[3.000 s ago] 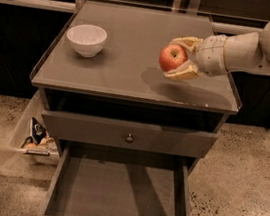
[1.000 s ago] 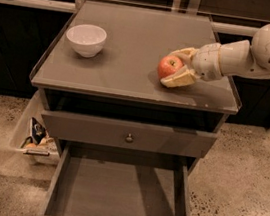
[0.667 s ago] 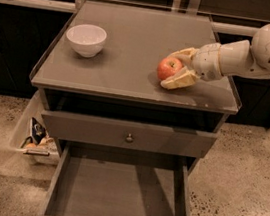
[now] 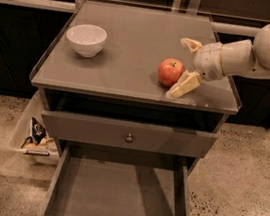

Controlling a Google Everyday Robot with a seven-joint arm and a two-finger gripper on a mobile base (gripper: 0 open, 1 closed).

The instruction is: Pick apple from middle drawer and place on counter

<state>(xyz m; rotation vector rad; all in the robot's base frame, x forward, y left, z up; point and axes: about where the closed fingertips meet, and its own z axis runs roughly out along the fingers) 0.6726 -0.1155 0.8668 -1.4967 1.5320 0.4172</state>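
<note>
Three seconds back, your gripper held the apple up in the air, over the right side of the counter. Then it came down a little, and now the apple sits on the counter, a bit right of the middle of the frame. The two fingers were tight on the apple. Now they have spread wide, just right of it. The top finger is off the apple and the bottom one lies just beside it.
</note>
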